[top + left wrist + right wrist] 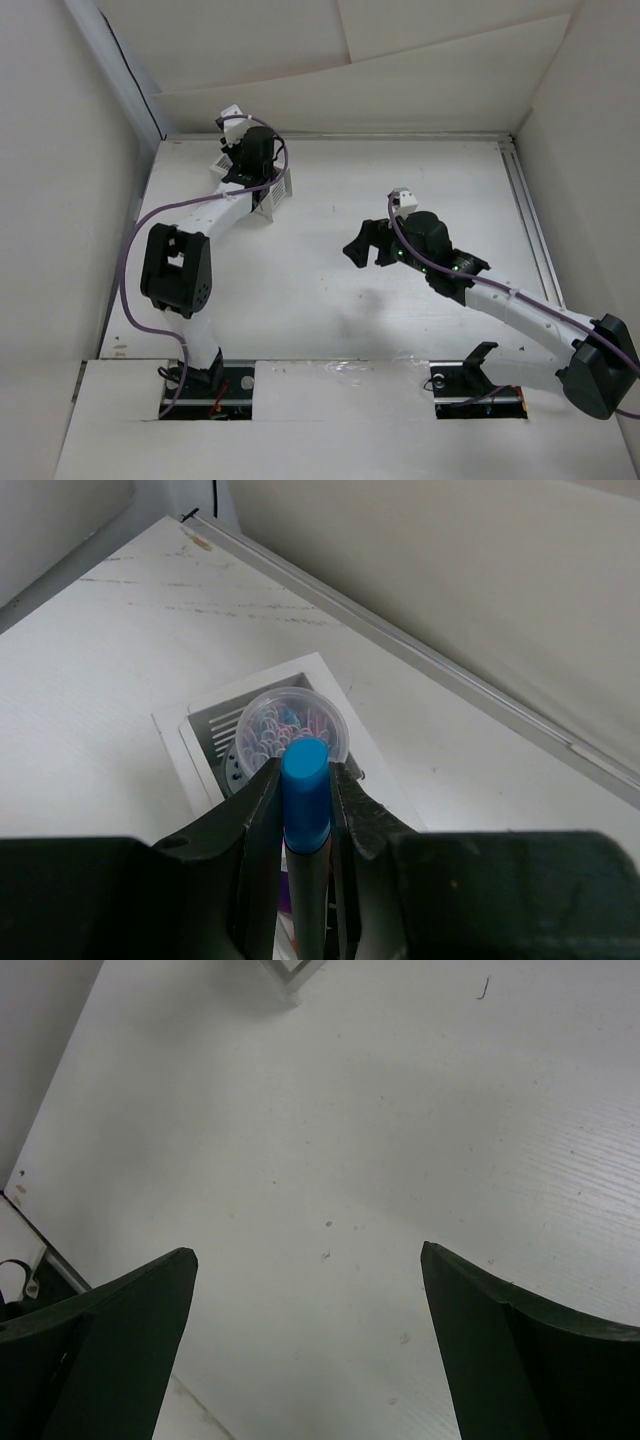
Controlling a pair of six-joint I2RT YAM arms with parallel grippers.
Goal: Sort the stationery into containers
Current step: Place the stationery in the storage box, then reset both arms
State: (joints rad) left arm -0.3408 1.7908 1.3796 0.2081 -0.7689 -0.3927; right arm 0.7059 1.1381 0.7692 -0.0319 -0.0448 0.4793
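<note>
Blue marker-like stick [304,790], its blunt end jutting just past my fingertips, clamped between the two fingers of my left end effector [304,773], which is closed almost fully around it. I hold it above the small white mesh-walled organiser box [200,750], which stands at the far left of the white surface [100,680]. In the left wrist view the stick's end overlaps a clear round plastic tub [292,725] of what look like coloured paper clips, seated in one compartment. A purple patch [285,905] low beside the stick may be another stick lying in the neighbouring compartment; my own fingers hide too much to be sure. My right end effector [306,1250] stands spread to its widest, grips nothing, and hovers over bare surface near the middle, well apart from the box.

Hazards, as I judge them:
(a) Release from this line could drop the stick onto the tub rather than into the free compartment, and it could glance off and roll out onto the surface.
(b) Lowering further without shifting sideways could press the stick or my fingers against the tub or the mesh wall and shove the light box.
(c) A stick let go end-first may lean on the low wall and topple over it.
</note>
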